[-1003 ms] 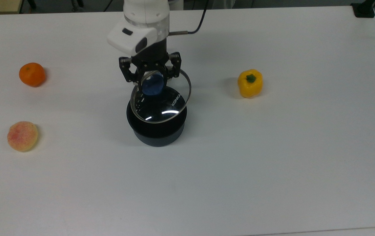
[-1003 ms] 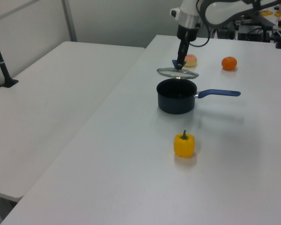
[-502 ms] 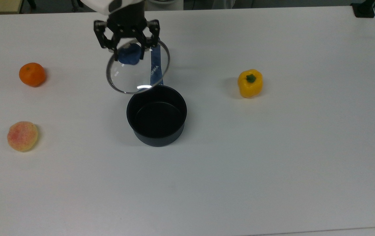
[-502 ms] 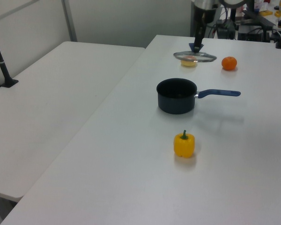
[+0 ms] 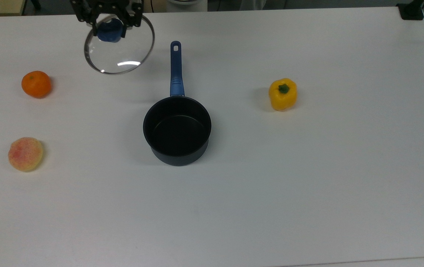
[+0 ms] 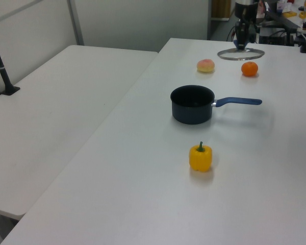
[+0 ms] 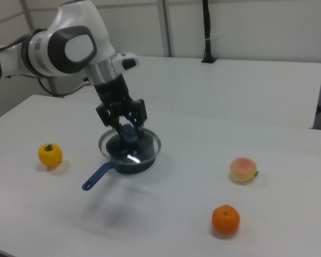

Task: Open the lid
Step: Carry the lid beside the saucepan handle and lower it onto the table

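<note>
On a white table [image 5: 308, 185], the black two-finger gripper [image 5: 110, 19] clamps the blue knob of the round clear glass lid [image 5: 120, 46] between its fingers. The lid hangs in the air, well clear of the open dark blue saucepan [image 5: 177, 129], near the orange [image 5: 36, 84].

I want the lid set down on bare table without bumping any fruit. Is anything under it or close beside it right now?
Nothing visible lies under the lid, held in the air by the gripper on its blue knob. In the top view the orange sits apart to the top view's left, and the saucepan handle apart to the top view's right.
</note>
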You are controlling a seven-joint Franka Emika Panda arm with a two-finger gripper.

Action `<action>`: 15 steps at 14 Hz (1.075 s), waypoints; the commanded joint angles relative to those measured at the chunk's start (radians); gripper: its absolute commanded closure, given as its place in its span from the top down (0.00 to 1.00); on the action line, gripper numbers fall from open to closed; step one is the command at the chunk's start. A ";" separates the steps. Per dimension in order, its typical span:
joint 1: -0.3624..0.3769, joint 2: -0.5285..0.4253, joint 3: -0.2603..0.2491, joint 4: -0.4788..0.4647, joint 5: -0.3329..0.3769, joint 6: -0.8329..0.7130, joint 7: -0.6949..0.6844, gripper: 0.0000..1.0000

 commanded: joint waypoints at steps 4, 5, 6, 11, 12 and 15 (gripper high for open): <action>0.007 -0.067 -0.077 -0.225 -0.099 0.004 -0.118 0.13; 0.008 -0.067 -0.077 -0.247 -0.107 0.004 -0.126 0.13; 0.013 -0.067 -0.077 -0.271 -0.125 0.006 -0.126 0.13; 0.033 -0.055 -0.070 -0.390 -0.178 0.088 -0.034 0.13; 0.033 -0.052 -0.068 -0.410 -0.181 0.123 0.003 0.13; 0.057 -0.015 -0.063 -0.449 -0.237 0.245 0.169 0.13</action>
